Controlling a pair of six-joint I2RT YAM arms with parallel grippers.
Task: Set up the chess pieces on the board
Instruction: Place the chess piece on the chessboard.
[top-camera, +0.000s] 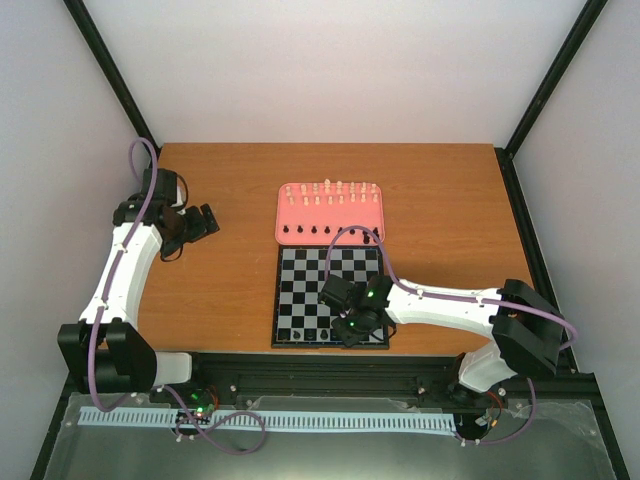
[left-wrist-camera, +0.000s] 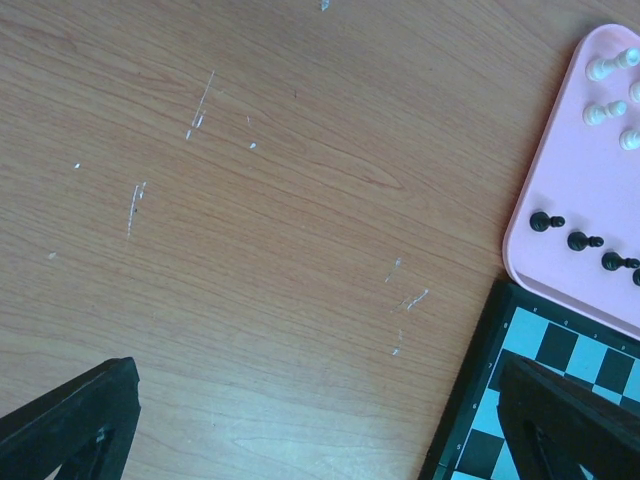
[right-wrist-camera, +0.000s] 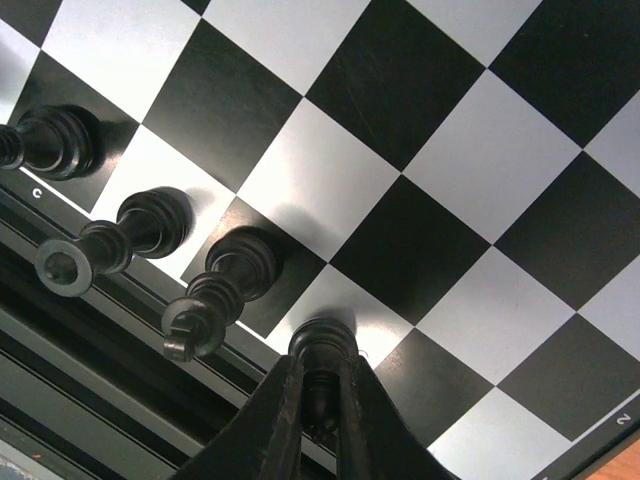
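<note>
The board (top-camera: 310, 270) lies at the table's near middle. My right gripper (top-camera: 352, 330) is over its near edge, shut on a black chess piece (right-wrist-camera: 322, 352) whose base rests on a light square in the near row. Five black pieces (right-wrist-camera: 225, 285) stand in that row beside it. More black pieces (left-wrist-camera: 583, 241) and cream-white pieces (top-camera: 330, 194) stand in the pink tray (top-camera: 288, 226) behind the board. My left gripper (top-camera: 205, 222) hovers open and empty over bare table left of the tray; in its wrist view only its finger (left-wrist-camera: 70, 425) tips show.
The wooden table (top-camera: 220, 290) ends at a black rail along its near edge. White walls and black frame posts enclose the back and sides. The board's corner (left-wrist-camera: 480, 400) shows in the left wrist view.
</note>
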